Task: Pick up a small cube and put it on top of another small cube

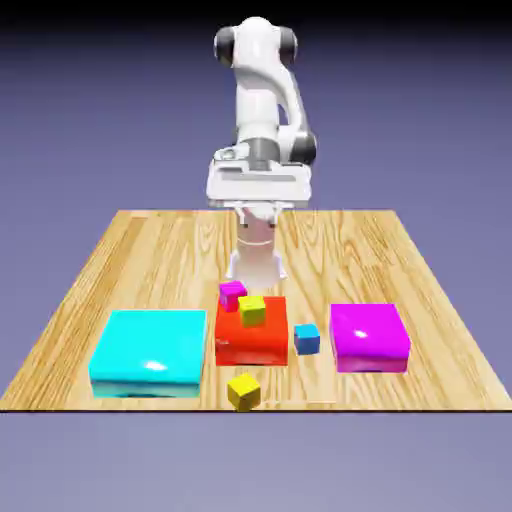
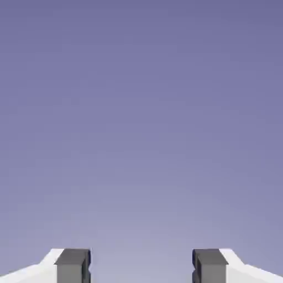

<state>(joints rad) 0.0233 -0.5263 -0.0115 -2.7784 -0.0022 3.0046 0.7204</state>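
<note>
Gaping wide w/ nothing between fingers, gripper point(image 2: 141, 268) sees only backdrop. Small magenta cube point(image 1: 232, 294) & olive cube point(image 1: 252, 310) sit touching on red block point(image 1: 251, 338); blue cube point(image 1: 307, 339) beside it; yellow cube point(image 1: 243, 391) near table point(image 1: 150, 250) front edge.

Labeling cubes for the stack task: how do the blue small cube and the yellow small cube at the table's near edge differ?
The blue cube sits between the red block and the magenta block; the yellow cube stands apart near the table edge. The blue one looks nearly square-on to the camera, the yellow one turned corner-forward. Both are small, lie on the table, and are unheld.
</note>
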